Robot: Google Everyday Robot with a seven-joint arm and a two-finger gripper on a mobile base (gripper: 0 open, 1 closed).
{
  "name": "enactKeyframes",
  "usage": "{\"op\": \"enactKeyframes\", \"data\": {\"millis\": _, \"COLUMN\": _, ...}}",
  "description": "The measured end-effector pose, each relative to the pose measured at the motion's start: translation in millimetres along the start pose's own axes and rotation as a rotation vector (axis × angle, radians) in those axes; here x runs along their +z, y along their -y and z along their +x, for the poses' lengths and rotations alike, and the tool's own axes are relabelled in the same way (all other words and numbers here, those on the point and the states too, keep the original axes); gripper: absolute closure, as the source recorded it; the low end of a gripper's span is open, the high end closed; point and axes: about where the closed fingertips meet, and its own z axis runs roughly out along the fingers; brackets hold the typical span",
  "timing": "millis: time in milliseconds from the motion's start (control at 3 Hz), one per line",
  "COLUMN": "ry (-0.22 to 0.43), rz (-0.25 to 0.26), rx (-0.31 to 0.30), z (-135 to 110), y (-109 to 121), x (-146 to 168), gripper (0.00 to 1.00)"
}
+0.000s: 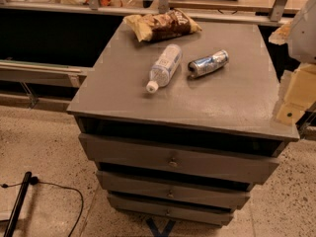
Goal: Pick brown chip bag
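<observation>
The brown chip bag (162, 24) lies crinkled at the far edge of the grey cabinet top (222, 98), its dark brown middle between tan-yellow ends. My gripper (292, 98) is at the right edge of the camera view, beside the cabinet's right front corner and well away from the bag. It holds nothing that I can see. The white arm (306, 28) rises above it and is partly cut off by the frame.
A clear plastic water bottle (164, 67) lies in the middle of the top, cap toward the front. A crushed silver-blue can (208, 63) lies just right of it. The cabinet has drawers (173, 161) below. A black cable (54, 191) lies on the floor at left.
</observation>
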Motion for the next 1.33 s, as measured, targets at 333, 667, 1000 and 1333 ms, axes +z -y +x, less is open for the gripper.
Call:
{"op": "enactKeyframes", "data": {"millis": 333, "ry": 0.0, "rz": 0.0, "rx": 0.0, "z": 0, "y": 0, "x": 0, "gripper": 0.0}}
{"op": "enactKeyframes", "data": {"millis": 667, "ry": 0.077, "rz": 0.029, "rx": 0.002, "z": -4, "y": 14, "x": -4, "gripper": 0.0}}
{"op": "enactKeyframes", "data": {"millis": 1000, "ry": 0.243, "rz": 0.087, "rx": 0.041, "z": -21, "y": 46, "x": -14, "gripper": 0.0}}
{"op": "enactKeyframes", "data": {"millis": 1333, "ry": 0.466, "rz": 0.149, "rx": 0.113, "z": -64, "y": 91, "x": -30, "gripper": 0.0}}
